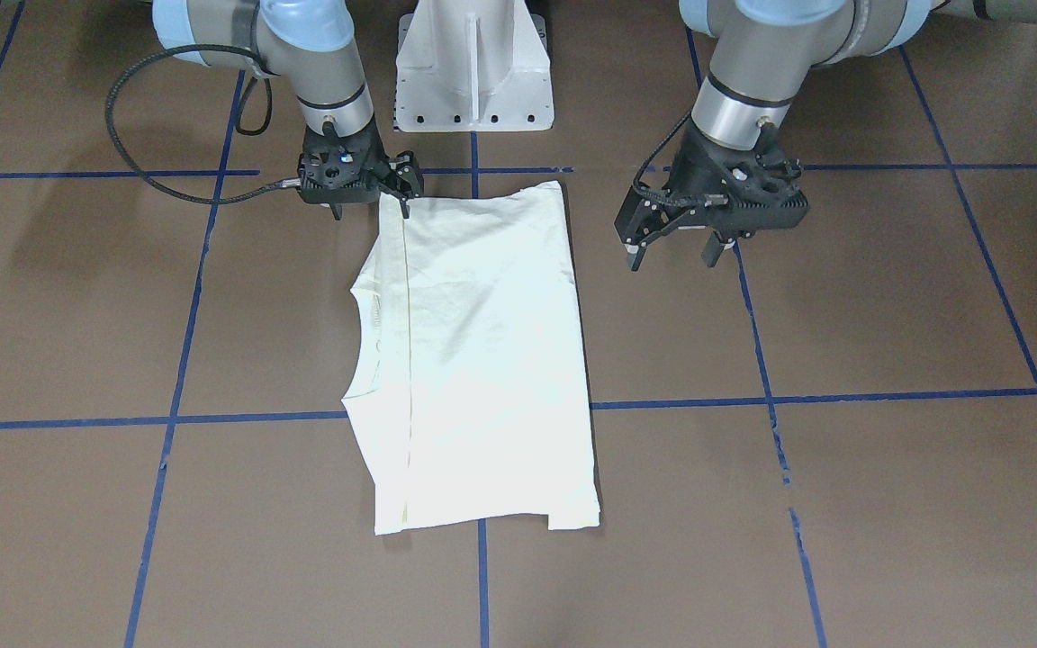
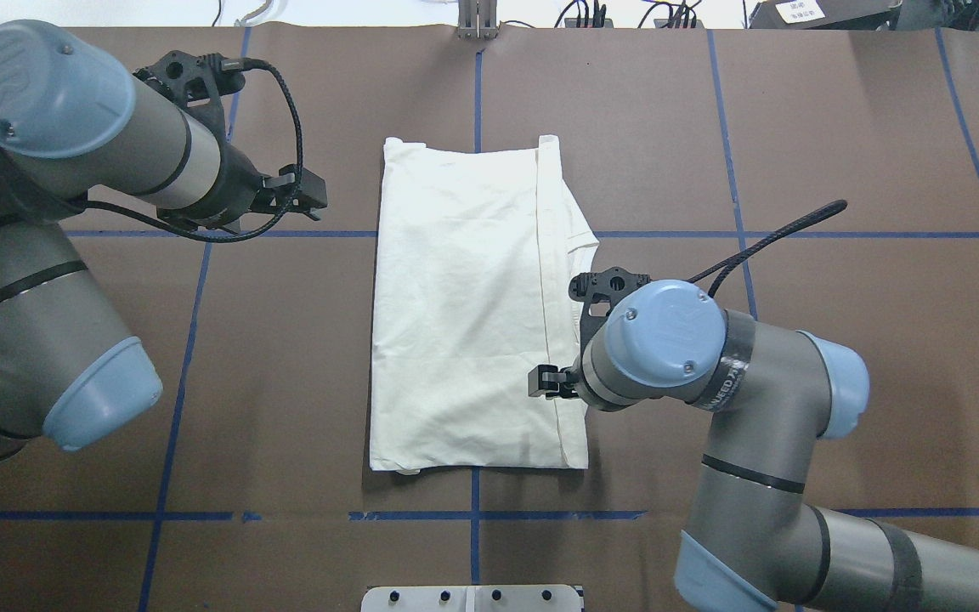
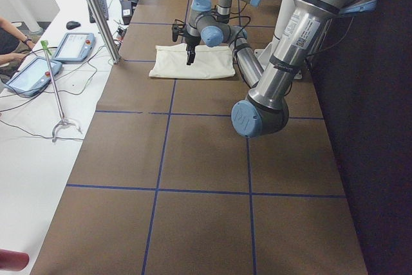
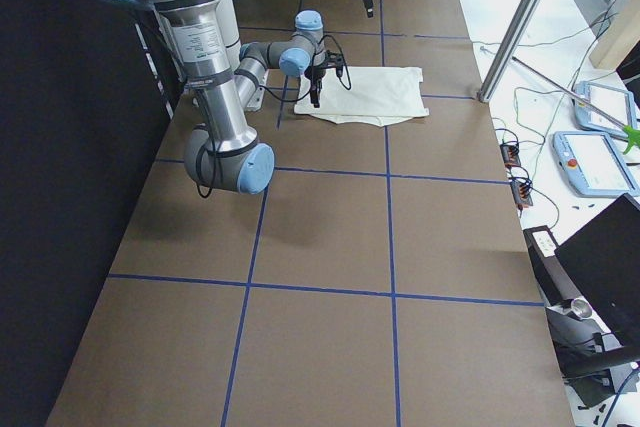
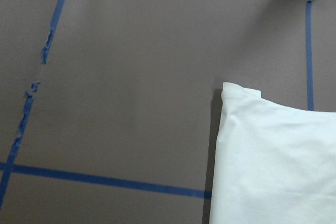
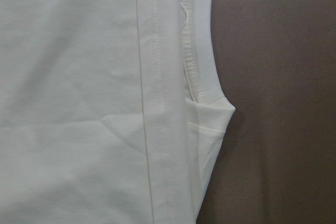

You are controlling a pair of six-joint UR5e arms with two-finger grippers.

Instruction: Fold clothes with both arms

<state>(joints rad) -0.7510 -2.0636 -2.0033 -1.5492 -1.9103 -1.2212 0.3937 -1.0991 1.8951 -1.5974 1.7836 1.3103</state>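
Brown table (image 1: 843, 540), gridded with blue tape (image 1: 77, 423), bears the folded T-shirt (image 1: 482, 360).

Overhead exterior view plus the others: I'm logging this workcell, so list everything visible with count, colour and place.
folded cream fabric T-shirt: one, cream, table centre.
brown table with blue tape grid: one, brown, under everything.
white metal pedestal: one, white, robot's side of shirt.
grey touchscreen pendants: two, grey, side bench.
person's forearm: one, beside pendants.
black two-finger left gripper: one, black, open, clear of shirt.
black two-finger right gripper: one, black, open, at shirt's collar-side edge.
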